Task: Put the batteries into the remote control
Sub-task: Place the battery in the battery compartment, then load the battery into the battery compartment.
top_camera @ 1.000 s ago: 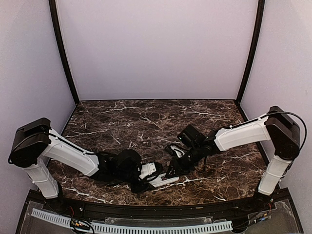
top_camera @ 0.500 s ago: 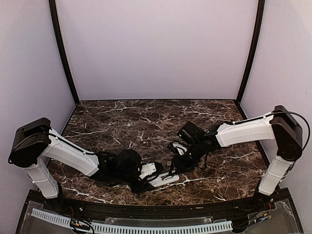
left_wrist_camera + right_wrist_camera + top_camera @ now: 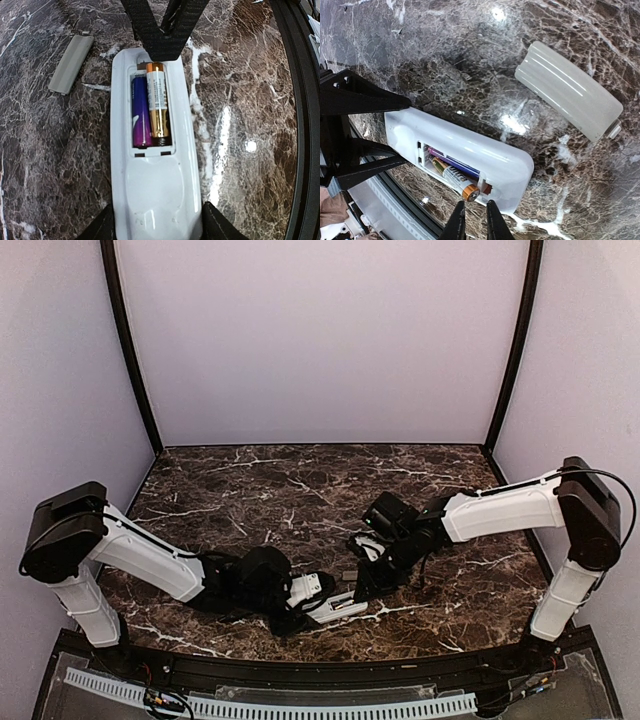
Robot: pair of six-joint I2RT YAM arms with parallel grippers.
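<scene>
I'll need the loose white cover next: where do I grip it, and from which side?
Grip the cover at mid-length across its narrow width, coming straight down from above. It lies flat on the table, apart from the remote control, both long edges free. Avoid the end with the small tab.

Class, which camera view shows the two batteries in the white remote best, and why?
The left wrist view: it looks straight down on the purple battery and gold-and-white battery, side by side in the white plastic remote control. The right wrist view shows them obliquely and partly hidden. The top view cannot resolve them.
</scene>
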